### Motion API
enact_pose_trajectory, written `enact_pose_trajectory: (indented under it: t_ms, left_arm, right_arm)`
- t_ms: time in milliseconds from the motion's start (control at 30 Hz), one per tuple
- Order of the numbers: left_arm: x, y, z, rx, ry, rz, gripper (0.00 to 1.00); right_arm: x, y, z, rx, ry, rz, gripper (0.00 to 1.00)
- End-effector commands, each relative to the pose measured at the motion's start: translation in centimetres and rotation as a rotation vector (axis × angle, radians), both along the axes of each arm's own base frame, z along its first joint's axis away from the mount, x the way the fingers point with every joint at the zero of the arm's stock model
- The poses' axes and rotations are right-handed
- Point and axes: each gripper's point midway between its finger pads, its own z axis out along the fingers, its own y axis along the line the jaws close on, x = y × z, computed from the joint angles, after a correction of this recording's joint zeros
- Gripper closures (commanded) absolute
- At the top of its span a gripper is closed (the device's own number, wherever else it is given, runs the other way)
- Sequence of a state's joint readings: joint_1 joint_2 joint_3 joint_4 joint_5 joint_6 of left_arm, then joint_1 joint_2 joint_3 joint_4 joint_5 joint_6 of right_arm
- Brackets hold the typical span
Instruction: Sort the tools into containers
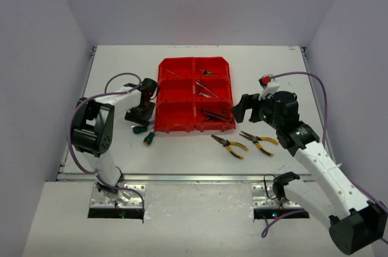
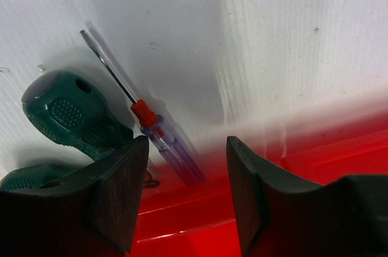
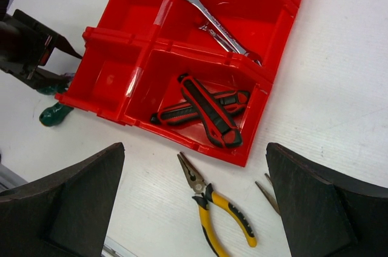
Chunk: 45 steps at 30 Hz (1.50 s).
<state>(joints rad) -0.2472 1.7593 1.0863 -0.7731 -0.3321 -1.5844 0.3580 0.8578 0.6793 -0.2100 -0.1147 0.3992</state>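
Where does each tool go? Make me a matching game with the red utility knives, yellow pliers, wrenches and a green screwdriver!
Tools:
1. red-and-black utility knives
2. yellow-handled pliers
3. silver wrenches
4. green screwdriver

Places:
A. on the table, by the left side of the red bin
B. in the bin's near right compartment
C. on the table, in front of the bin
D. in the bin's middle right compartment

Pairs: 1-B, 2-C, 3-D, 4-A

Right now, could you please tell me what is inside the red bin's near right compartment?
Red-and-black utility knives lie there in the red bin, crossed. Anything beneath them is covered.
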Motion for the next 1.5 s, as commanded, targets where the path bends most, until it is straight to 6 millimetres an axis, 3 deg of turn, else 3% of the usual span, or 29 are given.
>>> enact_pose_trajectory:
  t_ms: [0, 167, 233, 367, 533, 633, 867, 933, 1000, 1133, 1300, 1333, 1400, 1467]
  left_arm:
    - [1.0, 1.0, -0.4, 0.028, -0.024, 0.039, 0.52]
    - [1.0, 1.2, -1.0, 0.04, -0.003, 0.041, 0.56]
    - [1.0, 1.2, -1.4, 0.043, 0.007, 0.04, 0.62]
    - [1.0, 2.0, -2.1, 0.06, 0.026, 0.057, 0.85]
    - [1.1, 4.4, -1.5, 0.087, 0.028, 0.114, 1.0]
    - [1.8, 5.9, 0.1, 0.13, -0.002, 0.15, 1.0]
    - [4.9, 9.3, 9.0, 0.295, -0.159, 0.247, 1.0]
    - [7.0, 9.7, 11.8, 0.326, -0.205, 0.237, 1.0]
    - [10.1, 8.9, 13.6, 0.311, -0.243, 0.185, 1.0]
    - [15.3, 5.7, 14.8, 0.24, -0.322, 0.086, 1.0]
    - [20.6, 0.5, 13.3, 0.181, -0.388, -0.002, 1.0]
    - [21.0, 0.2, 13.7, 0.167, -0.403, -0.003, 1.0]
    - [22.2, -2.2, 11.7, 0.137, -0.405, -0.036, 1.0]
    - [23.0, -3.9, 11.0, 0.109, -0.43, -0.055, 1.0]
  right_arm:
    - [0.4, 0.4, 1.5, 0.023, -0.069, 0.015, 0.01]
    - [0.4, 0.3, 1.5, 0.02, -0.07, 0.013, 0.01]
    - [0.4, 0.3, 1.5, 0.018, -0.072, 0.011, 0.01]
    - [0.3, 0.3, 1.5, 0.018, -0.071, 0.014, 0.01]
    - [0.4, 0.2, 1.6, 0.019, -0.077, 0.01, 0.01]
    - [0.3, 0.2, 1.6, 0.019, -0.077, 0.01, 0.01]
    - [0.3, 0.2, 1.7, 0.019, -0.082, 0.012, 0.01]
    - [0.3, 0.2, 1.8, 0.019, -0.082, 0.012, 0.01]
    - [0.3, 0.2, 1.7, 0.017, -0.081, 0.01, 0.01]
    - [0.5, 0.1, 1.4, 0.01, -0.073, 0.004, 0.01]
    - [0.6, 0.1, 1.2, 0.004, -0.062, 0.002, 0.01]
    - [0.5, 0.1, 1.2, 0.002, -0.063, 0.003, 0.01]
    - [0.6, 0.0, 1.1, 0.001, -0.065, 0.001, 0.01]
    - [0.6, 0.0, 1.0, -0.003, -0.061, -0.002, 0.01]
